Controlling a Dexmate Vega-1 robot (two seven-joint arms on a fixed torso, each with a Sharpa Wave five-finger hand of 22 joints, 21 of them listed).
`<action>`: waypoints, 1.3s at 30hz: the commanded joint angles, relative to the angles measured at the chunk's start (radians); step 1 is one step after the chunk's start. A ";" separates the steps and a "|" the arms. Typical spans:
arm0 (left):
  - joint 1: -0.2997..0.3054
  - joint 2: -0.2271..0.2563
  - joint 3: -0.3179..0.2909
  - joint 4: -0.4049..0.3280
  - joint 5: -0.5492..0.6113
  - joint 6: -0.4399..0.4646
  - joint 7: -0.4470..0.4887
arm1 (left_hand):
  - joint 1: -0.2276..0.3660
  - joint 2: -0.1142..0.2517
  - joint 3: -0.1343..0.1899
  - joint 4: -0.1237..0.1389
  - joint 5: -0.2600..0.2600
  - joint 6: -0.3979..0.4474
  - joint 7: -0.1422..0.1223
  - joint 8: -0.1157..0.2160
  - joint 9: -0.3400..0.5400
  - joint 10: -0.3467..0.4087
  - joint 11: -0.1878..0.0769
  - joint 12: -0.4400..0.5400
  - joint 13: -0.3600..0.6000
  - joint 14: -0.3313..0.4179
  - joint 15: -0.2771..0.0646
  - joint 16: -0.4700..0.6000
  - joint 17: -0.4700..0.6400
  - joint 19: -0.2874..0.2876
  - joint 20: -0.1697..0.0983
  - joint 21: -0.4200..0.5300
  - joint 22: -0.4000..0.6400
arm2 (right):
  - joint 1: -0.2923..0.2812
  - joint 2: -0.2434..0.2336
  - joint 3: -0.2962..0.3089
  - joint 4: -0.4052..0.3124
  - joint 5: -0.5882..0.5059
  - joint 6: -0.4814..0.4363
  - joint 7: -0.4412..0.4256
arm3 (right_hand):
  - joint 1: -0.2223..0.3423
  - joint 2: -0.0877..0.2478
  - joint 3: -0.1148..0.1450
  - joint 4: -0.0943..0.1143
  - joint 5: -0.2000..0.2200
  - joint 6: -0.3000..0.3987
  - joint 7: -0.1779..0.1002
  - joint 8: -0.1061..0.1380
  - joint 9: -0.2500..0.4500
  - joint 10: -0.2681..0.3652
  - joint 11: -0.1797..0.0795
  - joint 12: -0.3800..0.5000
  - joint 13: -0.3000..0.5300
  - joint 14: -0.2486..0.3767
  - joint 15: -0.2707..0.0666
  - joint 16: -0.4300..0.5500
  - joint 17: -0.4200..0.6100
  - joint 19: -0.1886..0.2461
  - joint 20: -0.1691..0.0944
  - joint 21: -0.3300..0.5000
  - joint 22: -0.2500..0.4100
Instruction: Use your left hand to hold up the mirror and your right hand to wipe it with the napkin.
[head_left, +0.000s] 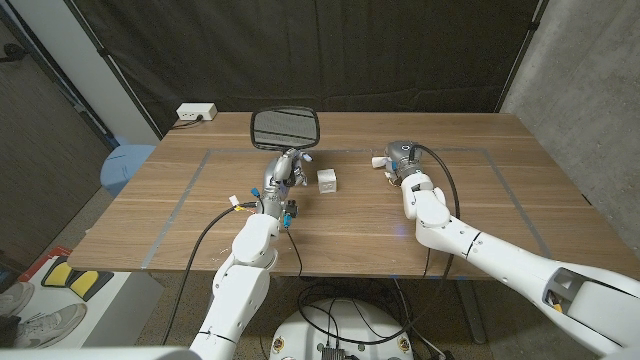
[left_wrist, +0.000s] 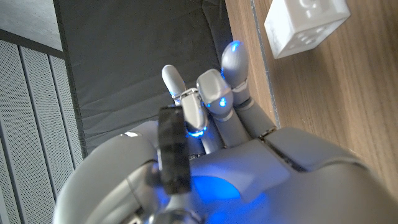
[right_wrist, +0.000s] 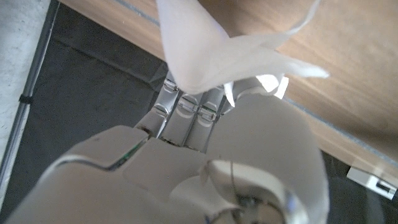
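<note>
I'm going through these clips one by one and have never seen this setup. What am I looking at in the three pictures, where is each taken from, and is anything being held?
This is a two-armed robot standing at a wooden table, and each arm ends in a hand with fingers. The wide picture comes from a camera on its head, looking down over both arms. The other two come from cameras on the wrists, looking along the palm of each hand, so they appear turned.

In the head view, the left hand holds a mirror upright by its handle; the left wrist view shows the dark handle in its grip. The right hand holds a white napkin, seen crumpled in its fingers from the right wrist. The napkin is apart from the mirror. A small white cube sits on the table between the hands, and a white power strip lies off the far left corner.
</note>
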 joint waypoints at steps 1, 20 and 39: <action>-0.005 0.003 0.006 -0.008 0.012 0.028 0.007 | -0.024 0.020 0.234 -0.156 0.215 0.059 0.060 0.009 0.000 0.003 -0.007 0.008 0.001 -0.002 -0.003 0.000 -0.003 -0.005 -0.043 0.005 0.002 | -0.107 0.063 0.135 0.006 0.083 0.072 -0.420 | 0.010 -0.003 -0.005 0.004 0.000 0.014 0.003 0.006 0.006 0.016 -0.003 0.008 0.008 0.012 -0.063 0.009 0.011 -0.004 -0.154 0.019 0.002; -0.110 0.030 -0.009 -0.028 0.031 0.353 -0.078 | -0.028 0.024 0.233 -0.157 0.217 0.056 0.063 0.025 -0.015 0.003 -0.006 0.008 0.001 0.001 -0.004 0.004 -0.008 -0.003 -0.043 0.005 -0.008 | -0.170 0.065 0.225 -0.077 0.165 0.221 -0.610 | 0.011 -0.009 -0.013 0.008 0.004 0.018 0.003 0.005 0.008 0.022 -0.003 0.012 0.026 0.016 -0.062 0.001 0.025 -0.016 -0.147 0.049 -0.009; -0.282 0.148 0.058 0.030 0.177 0.481 -0.300 | -0.031 0.026 0.233 -0.157 0.221 0.049 0.065 0.047 -0.018 0.003 -0.007 0.009 0.001 0.002 -0.008 0.011 -0.008 -0.002 -0.044 0.008 -0.009 | -0.213 0.034 0.271 -0.139 0.217 0.328 -0.667 | 0.019 -0.010 -0.010 0.006 0.007 0.026 0.008 0.005 0.007 0.028 -0.001 0.013 0.038 0.023 -0.062 -0.005 0.033 -0.010 -0.144 0.059 -0.029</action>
